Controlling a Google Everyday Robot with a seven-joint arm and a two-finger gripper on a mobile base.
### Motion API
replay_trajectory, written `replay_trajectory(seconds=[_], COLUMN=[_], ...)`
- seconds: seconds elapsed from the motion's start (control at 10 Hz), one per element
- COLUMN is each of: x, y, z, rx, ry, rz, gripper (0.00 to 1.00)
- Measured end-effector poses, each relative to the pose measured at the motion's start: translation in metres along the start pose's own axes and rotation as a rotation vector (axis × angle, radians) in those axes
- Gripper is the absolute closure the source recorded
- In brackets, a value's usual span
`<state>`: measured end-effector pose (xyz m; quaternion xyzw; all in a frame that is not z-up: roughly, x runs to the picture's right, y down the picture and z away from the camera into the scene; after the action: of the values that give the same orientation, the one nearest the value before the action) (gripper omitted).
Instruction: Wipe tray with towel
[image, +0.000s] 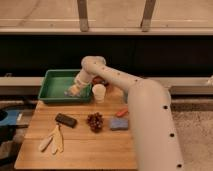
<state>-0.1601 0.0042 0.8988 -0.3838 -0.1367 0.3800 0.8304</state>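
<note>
Here, hand (76, 88) on towel (72, 92), inside tray (59, 99)

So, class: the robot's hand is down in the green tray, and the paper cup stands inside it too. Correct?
No. The camera view shows the hand in the tray, but the paper cup stands outside it, on the table by its right rim.

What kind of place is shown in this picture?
Probably a lab or office test corner: a small wooden table below a large window, with the robot's claw inside a green tray.
</note>
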Motion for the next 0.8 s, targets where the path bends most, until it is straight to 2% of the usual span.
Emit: replay_trajectory(seconds=[0.1, 0.4, 0.8], x=[0.0, -0.003, -0.032], y=[-0.015, -0.057, -0.063], z=[-0.006, -0.008, 0.024], rx=[0.022, 0.046, 0.008], ry=[-0.001, 0.001, 0.007], rz=[0.024, 0.074, 0.052], gripper=[1.0, 1.0, 1.0])
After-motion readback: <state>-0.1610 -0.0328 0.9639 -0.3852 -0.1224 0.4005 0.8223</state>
